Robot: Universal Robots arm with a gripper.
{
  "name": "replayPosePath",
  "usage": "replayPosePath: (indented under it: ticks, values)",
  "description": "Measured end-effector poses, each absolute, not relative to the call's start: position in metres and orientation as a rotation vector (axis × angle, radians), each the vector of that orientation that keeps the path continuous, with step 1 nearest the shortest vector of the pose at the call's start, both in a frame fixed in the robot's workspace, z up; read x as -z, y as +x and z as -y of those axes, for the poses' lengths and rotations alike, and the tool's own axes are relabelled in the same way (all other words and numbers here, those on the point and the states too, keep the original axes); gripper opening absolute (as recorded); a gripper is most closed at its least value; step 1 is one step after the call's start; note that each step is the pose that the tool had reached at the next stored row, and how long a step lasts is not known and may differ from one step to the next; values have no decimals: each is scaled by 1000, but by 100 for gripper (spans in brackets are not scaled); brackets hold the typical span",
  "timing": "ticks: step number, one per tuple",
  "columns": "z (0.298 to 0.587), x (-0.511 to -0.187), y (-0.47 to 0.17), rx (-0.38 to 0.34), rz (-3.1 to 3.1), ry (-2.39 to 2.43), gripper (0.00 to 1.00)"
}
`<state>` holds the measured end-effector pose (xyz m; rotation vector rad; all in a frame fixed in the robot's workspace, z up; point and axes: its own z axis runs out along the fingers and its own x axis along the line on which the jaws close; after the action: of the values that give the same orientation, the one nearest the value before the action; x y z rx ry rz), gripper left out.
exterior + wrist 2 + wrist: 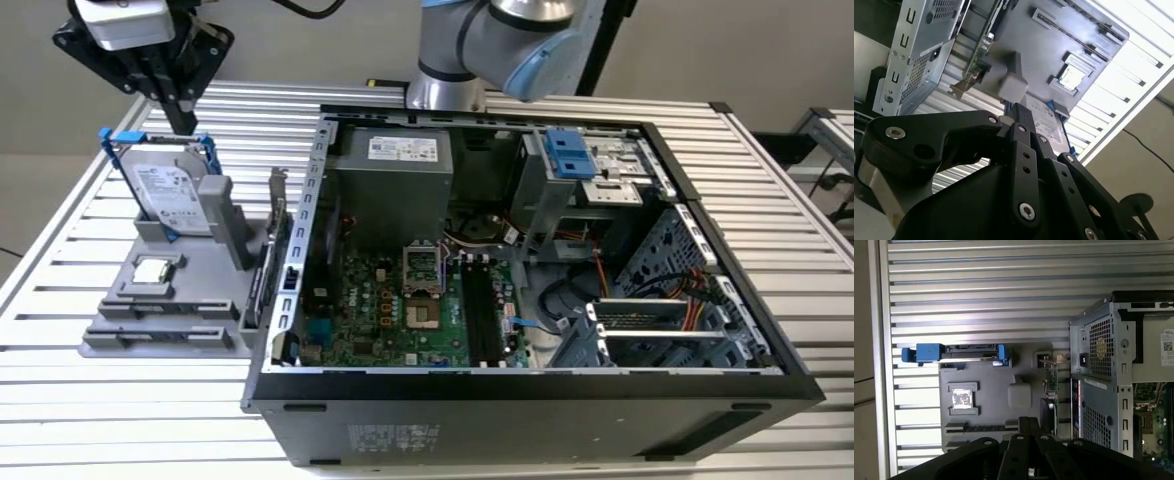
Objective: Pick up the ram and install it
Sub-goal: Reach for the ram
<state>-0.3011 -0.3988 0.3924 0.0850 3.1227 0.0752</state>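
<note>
On the slatted surface (80, 400), the open computer case (534, 400) lay at 3 o'clock of the gray fixture (134, 348) in the exterior view. The biggest risk, as I judged it, lay with the big pieces. What looked like an upright green expansion card (1052, 385) stood between fixture and case, and a careless swing toward the motherboard could have clipped it or the case wall.

Next, the hard drive (174, 195) in its blue frame stood right beneath the end effector (183, 125). The end effector hung at 11 o'clock of the exterior view with its fingers closed together on nothing. A straight descent from there would have struck the drive.

The ram (981, 427) appeared as a thin dark strip on edge in a fixture slot. It sat at 6 o'clock of the processor chip (156, 270) in the exterior view, well apart from the end effector. Its long axis ran roughly 9 to 3 o'clock there, parallel to the drive's face, narrow edge up. An end effector turned crosswise would likely have slipped off so thin an edge.
</note>
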Motion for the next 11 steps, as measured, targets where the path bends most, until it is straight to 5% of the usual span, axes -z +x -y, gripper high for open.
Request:
replayPosePath:
  ticks: [11]
  values:
    - [399, -392, -323, -75, -3124, 82, 0]
